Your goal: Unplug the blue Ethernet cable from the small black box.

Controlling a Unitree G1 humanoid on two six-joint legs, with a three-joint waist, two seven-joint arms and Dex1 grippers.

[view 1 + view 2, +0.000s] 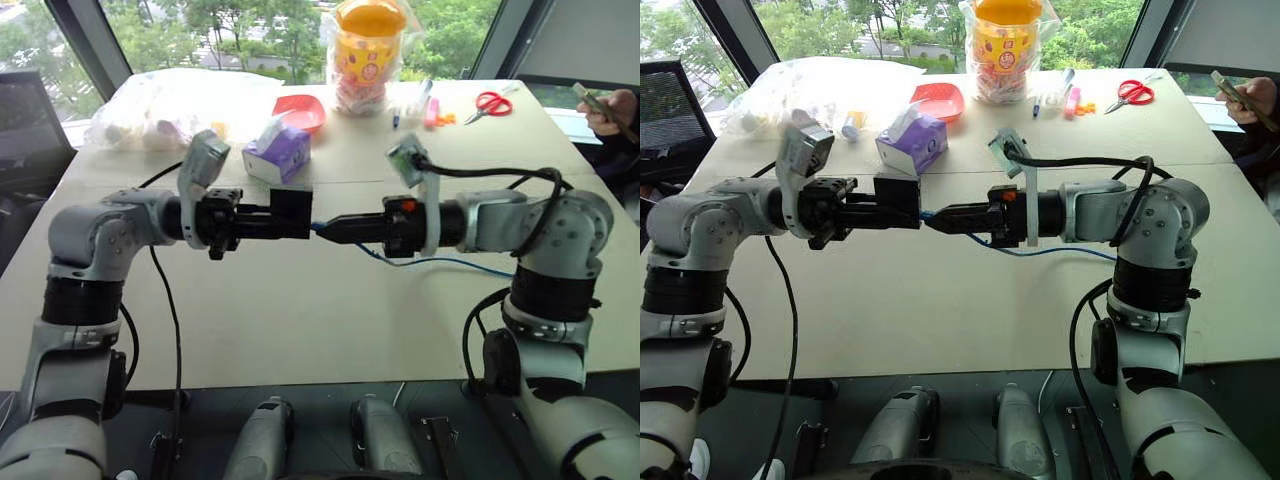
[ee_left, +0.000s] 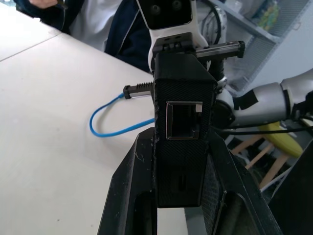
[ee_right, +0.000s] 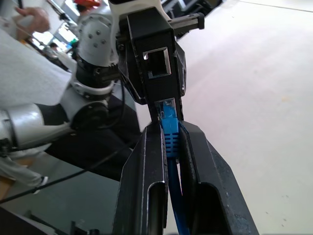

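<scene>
So the two arms meet nose to nose above the middle of the table (image 1: 300,330), both held level. The left gripper (image 1: 290,214) has its fingers clamped on the small black box (image 1: 292,212), and in the left wrist view you can see the box (image 2: 182,132) wedged between them with its empty square port facing out. The right gripper (image 1: 325,229) is pinched together on the plug end of the blue Ethernet cable (image 1: 440,262); the right wrist view shows the blue plug (image 3: 169,129) squeezed between the fingers, its tip still in the box's lower port. The rest of the cable hangs down under the right arm and trails off toward 3 o'clock across the table.

Containers: at 12 o'clock there's a clear bag holding a yellow jar (image 1: 368,50) with an orange lid, contents too small to tell. At 10 o'clock a big clear plastic bag (image 1: 165,110) with some pale bits inside. A red bowl (image 1: 300,112) sits between them, and I can't tell what's in it.

Other stuff: purple tissue box (image 1: 278,150) right behind the black box, red scissors (image 1: 490,103) at 1 o'clock, pens (image 1: 430,105) near them, and a person's hand (image 1: 612,110) holding a phone at 2 o'clock. The black box and the blue plug sit between the grippers.
</scene>
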